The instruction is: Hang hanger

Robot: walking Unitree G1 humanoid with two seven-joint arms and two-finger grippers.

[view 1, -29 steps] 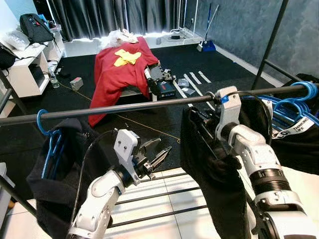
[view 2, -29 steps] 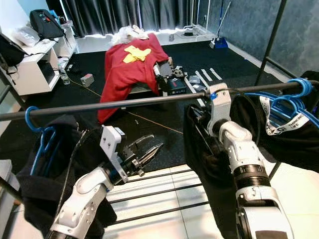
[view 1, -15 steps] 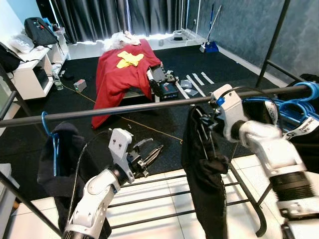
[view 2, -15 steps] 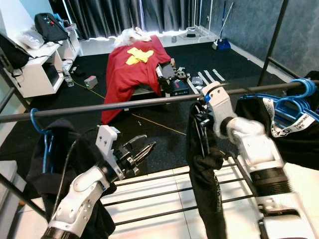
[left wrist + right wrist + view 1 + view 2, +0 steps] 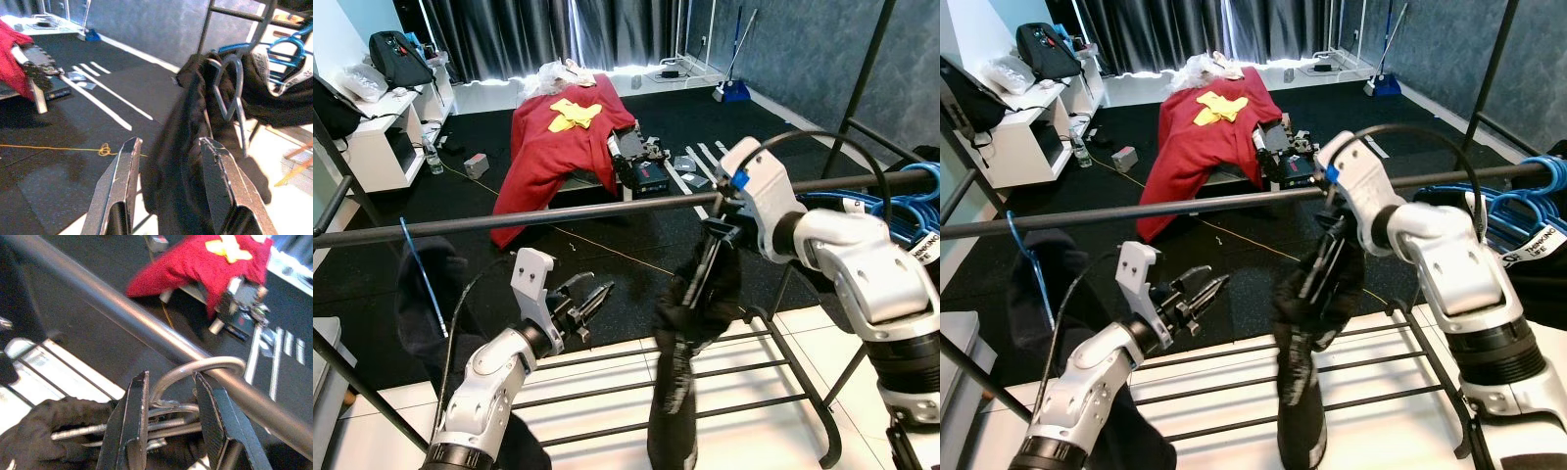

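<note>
Eye views: right claw [image 5: 713, 231] open at hanger [image 5: 705, 257] with black garment [image 5: 677, 372], just under rail [image 5: 509, 218]. Left claw [image 5: 592, 299] parted, holding nothing.
Right wrist view: hanger hook [image 5: 200, 368] touching rail.

Rail [image 5: 558, 213]: dark horizontal bar of a clothes rack. Hung on it: blue hanger [image 5: 421, 274] with dark garment [image 5: 421, 294] toward the left end; metal hanger [image 5: 195, 374], hook over the rail, with black garment [image 5: 680, 362] near the middle; bunched blue hangers [image 5: 911, 191] at the right end. Floor [image 5: 460, 225]: black carpet beyond, white tile [image 5: 607, 411] beneath the rack.
</note>
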